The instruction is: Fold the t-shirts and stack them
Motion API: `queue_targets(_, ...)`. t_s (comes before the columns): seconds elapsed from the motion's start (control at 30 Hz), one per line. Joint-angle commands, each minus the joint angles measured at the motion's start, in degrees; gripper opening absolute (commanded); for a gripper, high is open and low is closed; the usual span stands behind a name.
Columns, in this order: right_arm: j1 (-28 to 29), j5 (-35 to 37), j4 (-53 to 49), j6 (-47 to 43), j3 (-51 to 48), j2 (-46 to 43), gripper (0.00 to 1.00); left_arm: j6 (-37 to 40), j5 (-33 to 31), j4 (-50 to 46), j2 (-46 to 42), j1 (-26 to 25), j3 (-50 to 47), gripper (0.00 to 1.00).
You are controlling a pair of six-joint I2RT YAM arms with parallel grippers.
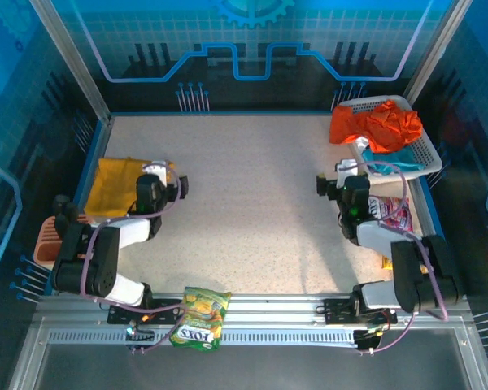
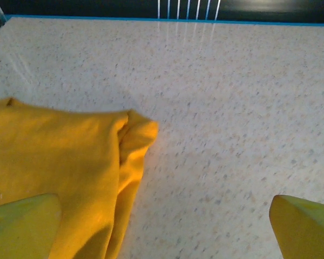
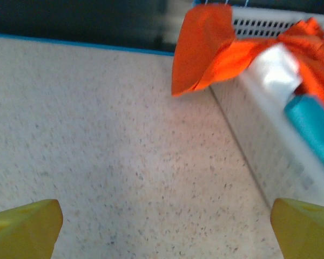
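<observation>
The mustard-yellow t-shirt (image 1: 114,185) lies folded at the table's left edge. In the left wrist view this t-shirt (image 2: 59,162) covers the lower left. My left gripper (image 1: 161,174) stands open at the shirt's right edge. In its own view the left gripper (image 2: 164,226) has one fingertip (image 2: 21,226) over the cloth and bare table between the jaws. The bright orange t-shirt (image 1: 376,123) hangs bunched over the white basket (image 1: 429,158) at the back right. My right gripper (image 1: 342,174) is open and empty just in front of that basket. From the right gripper (image 3: 164,226) the orange t-shirt (image 3: 205,48) lies ahead, apart from the fingers.
A teal cloth (image 1: 390,156) lies in the basket (image 3: 270,140) under the orange shirt. A green-and-yellow snack bag (image 1: 200,317) rests on the front rail. A pink packet (image 1: 392,213) lies by the right arm. A small orange tub (image 1: 45,242) sits at the left edge.
</observation>
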Motion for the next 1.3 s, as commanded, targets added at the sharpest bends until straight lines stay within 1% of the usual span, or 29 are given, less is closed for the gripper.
queue_targets(0.0, 0.6, 6.1, -17.6, 8.0, 9.7, -5.1, 1.00, -4.7, -2.4, -16.3, -3.9, -0.6, 8.1, 0.99)
queue_targets(0.03, 0.5, 6.0, -23.5, 10.4, 13.3, -4.8, 1.00, -6.4, -1.7, -17.2, -4.3, -0.6, 8.8, 0.99)
queue_targets(0.1, 0.5, 3.1, -30.8, 11.0, 20.0, -2.1, 1.00, -9.4, -1.5, -18.2, -5.6, -1.3, 9.2, 0.99)
queue_targets(0.2, 0.1, 2.0, -39.1, 11.5, 31.2, 5.2, 1.00, -13.8, 0.4, -22.6, -9.0, -2.7, 9.9, 0.99)
queue_targets(0.27, -1.0, 2.4, -45.3, 14.4, 38.9, 10.5, 1.00, -16.4, 2.6, -26.5, -11.2, -3.8, 10.4, 0.99)
queue_targets(0.37, -2.3, 2.0, -49.9, 18.4, 47.6, 17.2, 1.00, -19.3, 7.9, -34.3, -13.2, -5.0, 12.5, 0.99)
queue_targets(0.47, -3.2, 3.0, -50.5, 20.1, 54.1, 22.8, 1.00, -20.3, 11.0, -41.3, -14.9, -7.2, 14.0, 0.99)
queue_targets(0.57, -5.1, 3.5, -55.3, 22.3, 63.4, 30.5, 1.00, -21.0, 12.7, -43.3, -17.6, -9.7, 12.5, 0.99)
queue_targets(0.67, -7.2, 0.9, -59.8, 24.0, 71.1, 36.9, 0.97, -22.1, 12.8, -43.9, -21.0, -11.6, 9.6, 0.99)
queue_targets(0.77, -8.3, -0.1, -60.9, 23.9, 74.7, 40.0, 0.92, -24.0, 12.7, -45.1, -24.4, -12.6, 7.1, 0.99)
queue_targets(0.83, -8.5, -2.3, -61.7, 24.3, 76.8, 41.7, 0.85, -25.4, 12.5, -45.6, -26.4, -13.0, 5.5, 0.98)
queue_targets(0.9, -8.2, -4.4, -63.5, 24.9, 78.9, 43.3, 0.83, -26.6, 12.4, -45.4, -28.3, -13.3, 3.8, 0.98)
queue_targets(0.93, -7.8, -3.9, -64.1, 24.9, 79.6, 44.0, 0.82, -27.0, 12.2, -45.2, -29.0, -13.3, 3.1, 0.98)
queue_targets(0.97, -7.3, -2.4, -64.9, 24.5, 80.1, 44.6, 0.78, -27.1, 12.1, -45.2, -29.4, -13.4, 2.8, 0.98)
queue_targets(1.07, -7.0, 0.7, -67.7, 23.7, 81.1, 45.6, 0.72, -26.8, 12.3, -46.2, -29.4, -13.4, 3.0, 0.98)
queue_targets(1.27, -6.5, 6.8, -67.7, 21.5, 77.8, 43.7, 0.71, -27.2, 11.9, -45.4, -28.7, -13.5, 2.5, 0.98)
